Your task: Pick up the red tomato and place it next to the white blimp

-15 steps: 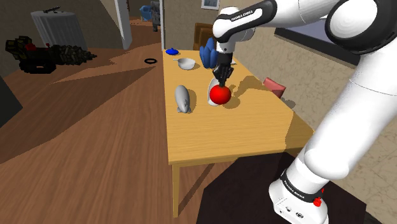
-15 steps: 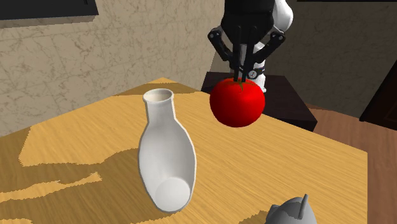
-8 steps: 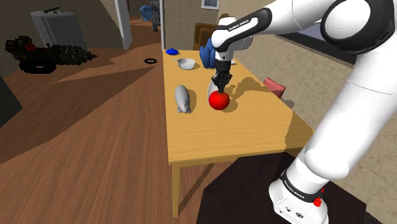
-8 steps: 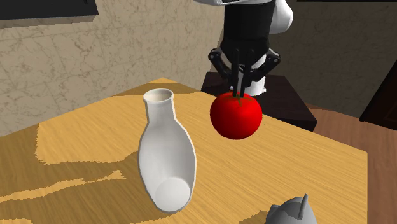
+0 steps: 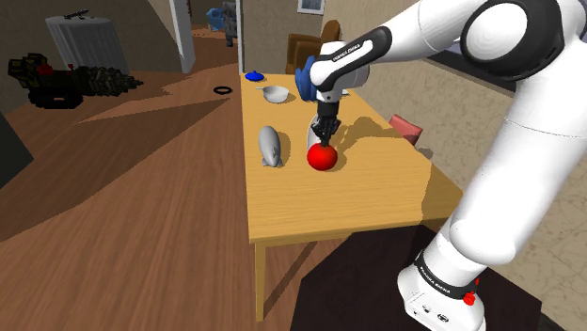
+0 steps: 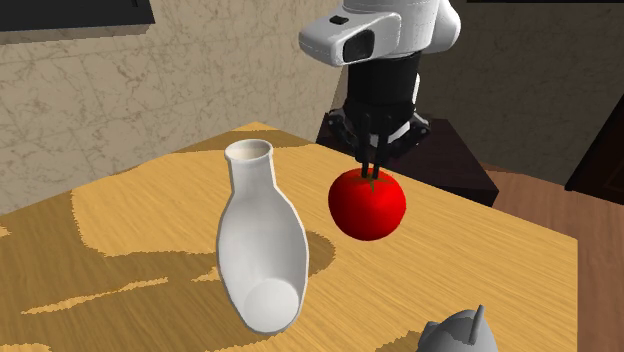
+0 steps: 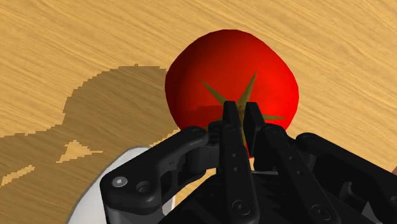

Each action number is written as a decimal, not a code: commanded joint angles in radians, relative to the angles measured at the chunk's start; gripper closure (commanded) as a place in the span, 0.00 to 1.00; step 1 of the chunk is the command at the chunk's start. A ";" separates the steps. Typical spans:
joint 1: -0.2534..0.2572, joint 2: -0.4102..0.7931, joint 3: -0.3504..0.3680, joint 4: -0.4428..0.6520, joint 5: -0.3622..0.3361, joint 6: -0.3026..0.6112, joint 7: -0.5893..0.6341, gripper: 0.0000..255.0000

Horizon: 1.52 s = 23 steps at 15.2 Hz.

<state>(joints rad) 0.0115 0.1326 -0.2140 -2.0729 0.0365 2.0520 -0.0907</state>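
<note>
While the claw (image 6: 372,168) is clamped shut on the stalk end of the round red tomato (image 6: 368,205), I'm in the place step, not the pick. Tomato hangs low over the light wooden table (image 5: 376,202), just beside the white bottle-shaped vase (image 6: 262,240) and near the pale grey blimp (image 5: 271,146), on the shoulder view's right of it. Can't tell if it touches the wood. Next, I reckon: settle it down, open, pull straight up so it doesn't roll. Tomato is near-round, no real long axis; green calyx points up into the claw. Blimp's long axis runs along the table's length.
</note>
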 commanded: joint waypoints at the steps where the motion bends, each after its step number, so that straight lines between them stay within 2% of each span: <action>1: 0.000 0.012 0.001 -0.014 0.003 0.026 -0.002 1.00; 6: -0.002 0.052 0.003 -0.039 0.015 0.090 -0.010 1.00; 13: -0.002 0.052 0.003 -0.039 0.015 0.090 -0.010 1.00; 14: -0.002 0.052 0.003 -0.039 0.015 0.090 -0.010 0.00; 19: -0.002 0.052 0.003 -0.039 0.015 0.090 -0.010 0.00; 23: -0.001 0.006 -0.001 0.039 0.001 -0.032 -0.001 0.00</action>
<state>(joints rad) 0.0071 0.1481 -0.2164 -2.0475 0.0394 2.0440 -0.0988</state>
